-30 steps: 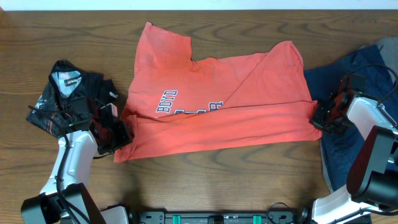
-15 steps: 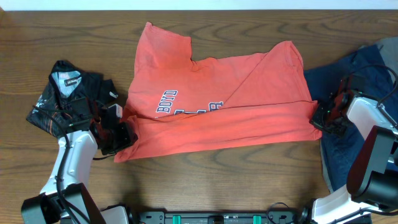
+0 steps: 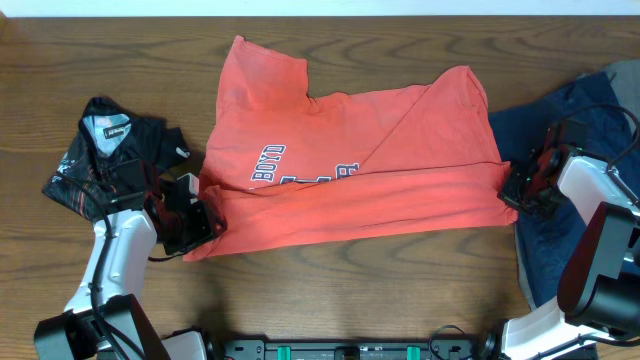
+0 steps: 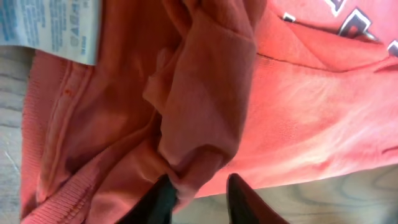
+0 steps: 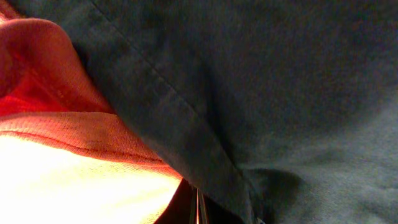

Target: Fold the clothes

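Now the coral-red T-shirt is lying lengthwise between my 2 grippers: left gripper is straddling the left end of its bottom-hem fold, jaws apart; right gripper is clenching at the opposite corner.

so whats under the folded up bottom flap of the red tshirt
The front of the coral-red T-shirt. The flap hides the lower half of the second row of navy lettering; BOYD above it shows. The wooden table beneath is covered.

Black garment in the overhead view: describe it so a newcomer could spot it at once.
On the wooden table, look left of the big coral-red T-shirt spread across the middle. The crumpled black garment lies there. Unlike the plain navy garment at the right edge, it carries pale-blue-and-white print.
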Robot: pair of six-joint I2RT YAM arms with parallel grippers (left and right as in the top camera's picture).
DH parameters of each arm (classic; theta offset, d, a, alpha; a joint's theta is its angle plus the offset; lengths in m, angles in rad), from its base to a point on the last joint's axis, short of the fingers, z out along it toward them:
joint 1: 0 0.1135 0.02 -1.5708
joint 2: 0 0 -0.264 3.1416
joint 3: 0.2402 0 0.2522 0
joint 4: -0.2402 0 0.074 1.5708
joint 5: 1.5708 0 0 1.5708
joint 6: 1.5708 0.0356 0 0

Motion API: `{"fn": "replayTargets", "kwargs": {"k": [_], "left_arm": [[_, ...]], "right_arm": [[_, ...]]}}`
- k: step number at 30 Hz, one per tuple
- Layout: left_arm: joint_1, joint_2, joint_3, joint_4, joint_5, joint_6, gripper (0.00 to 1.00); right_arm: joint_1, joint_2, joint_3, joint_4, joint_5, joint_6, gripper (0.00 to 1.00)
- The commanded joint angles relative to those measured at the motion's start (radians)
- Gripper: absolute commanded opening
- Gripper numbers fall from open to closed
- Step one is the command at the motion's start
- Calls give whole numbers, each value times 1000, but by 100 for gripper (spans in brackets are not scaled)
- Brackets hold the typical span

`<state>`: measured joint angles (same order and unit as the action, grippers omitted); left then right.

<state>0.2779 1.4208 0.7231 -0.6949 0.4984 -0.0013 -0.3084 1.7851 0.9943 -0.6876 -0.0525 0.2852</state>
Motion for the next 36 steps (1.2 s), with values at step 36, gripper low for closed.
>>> {"fn": "replayTargets", "kwargs": {"k": [36], "left_arm": [[-3,-79,110,-105,-285,-202,6]], "right_arm": [[-23,35,-35,-164,90,46,1]]}}
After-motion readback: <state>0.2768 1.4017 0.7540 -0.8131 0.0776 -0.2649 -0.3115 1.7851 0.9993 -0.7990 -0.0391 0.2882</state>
